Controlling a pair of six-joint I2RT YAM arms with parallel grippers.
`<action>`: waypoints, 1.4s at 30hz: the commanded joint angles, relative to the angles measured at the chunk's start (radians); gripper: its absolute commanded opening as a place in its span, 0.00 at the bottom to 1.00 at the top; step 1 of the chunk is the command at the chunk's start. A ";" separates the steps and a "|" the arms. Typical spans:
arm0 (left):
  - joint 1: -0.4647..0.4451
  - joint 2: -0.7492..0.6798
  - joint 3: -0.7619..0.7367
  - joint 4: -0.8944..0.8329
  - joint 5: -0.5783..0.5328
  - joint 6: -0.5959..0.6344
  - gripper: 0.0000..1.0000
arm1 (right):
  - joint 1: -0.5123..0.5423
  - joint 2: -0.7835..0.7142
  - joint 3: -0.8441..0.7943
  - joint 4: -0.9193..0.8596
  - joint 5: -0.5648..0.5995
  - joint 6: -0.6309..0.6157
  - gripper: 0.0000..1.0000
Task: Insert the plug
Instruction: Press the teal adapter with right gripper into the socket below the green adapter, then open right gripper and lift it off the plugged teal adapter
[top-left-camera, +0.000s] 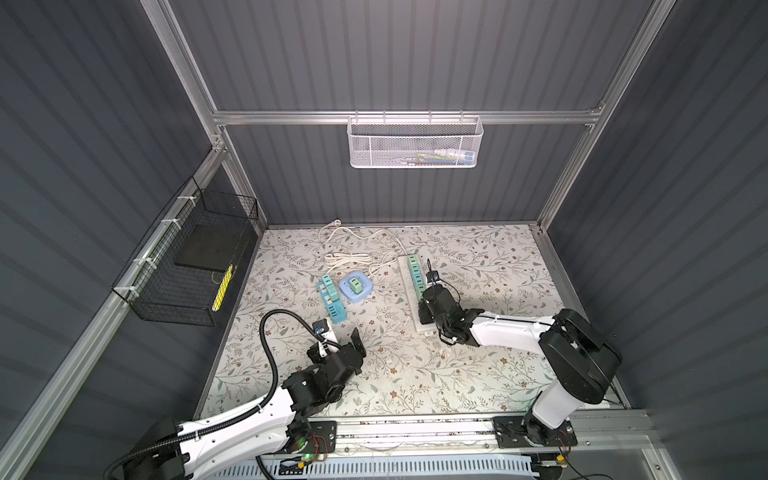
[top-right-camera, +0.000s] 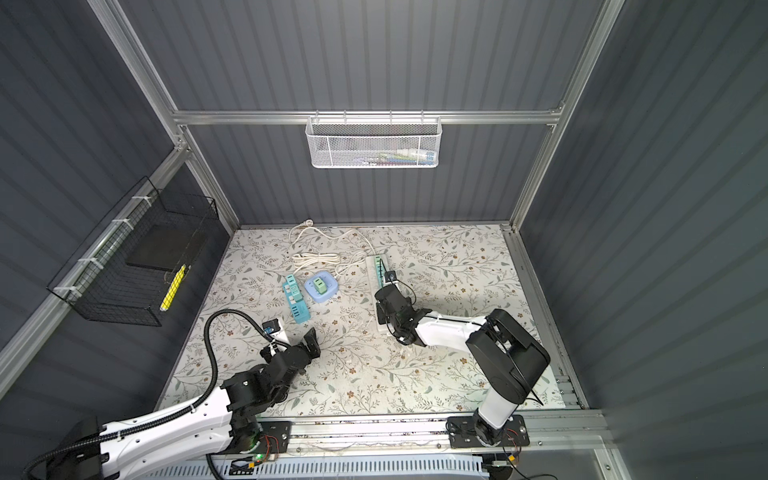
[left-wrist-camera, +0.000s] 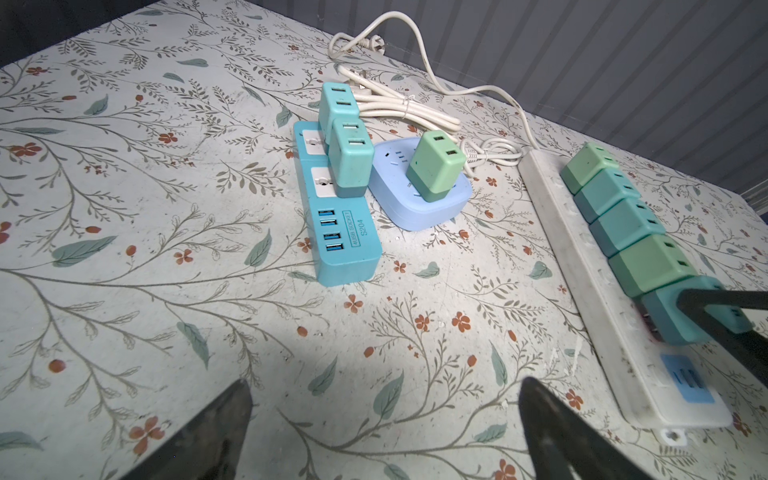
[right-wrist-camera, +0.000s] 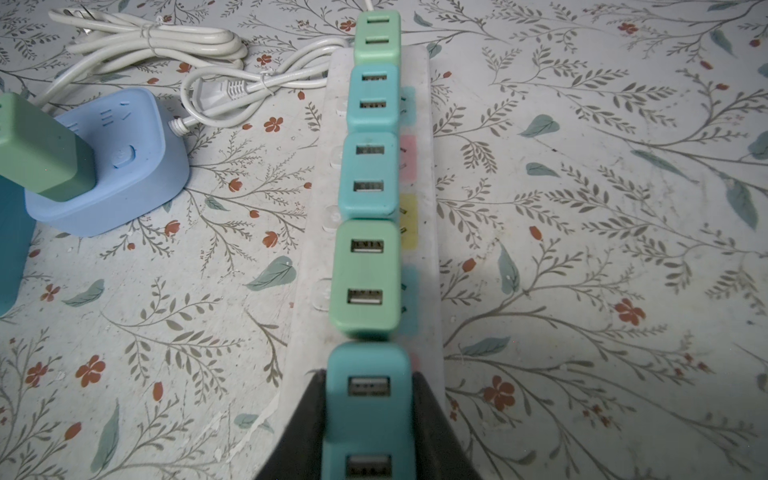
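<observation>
Teal charger plug (right-wrist-camera: 368, 399) pinched over the white power strip (right-wrist-camera: 316, 249), at the end of the row.
The right gripper (right-wrist-camera: 370, 376) clamps the plug's flanks, likely to keep its prongs square to the strip, just beside the green charger (right-wrist-camera: 365, 274); it seems not fully seated. The left gripper (left-wrist-camera: 386, 388), jaws spread and empty, hovers well apart from the strip.

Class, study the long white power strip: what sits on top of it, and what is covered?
Four green and teal USB charger plugs stand in a row on the long white power strip; the right gripper is shut on a fifth teal plug. Their sockets are covered.
</observation>
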 joint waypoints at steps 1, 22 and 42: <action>0.006 0.001 -0.003 0.005 -0.007 0.017 1.00 | 0.005 0.043 -0.005 -0.078 0.012 0.002 0.09; 0.005 -0.049 -0.030 -0.023 -0.002 -0.009 1.00 | 0.007 0.147 -0.022 -0.169 -0.002 0.050 0.09; 0.006 -0.076 0.177 -0.179 -0.033 0.115 1.00 | -0.109 -0.063 0.229 -0.331 -0.184 -0.036 0.62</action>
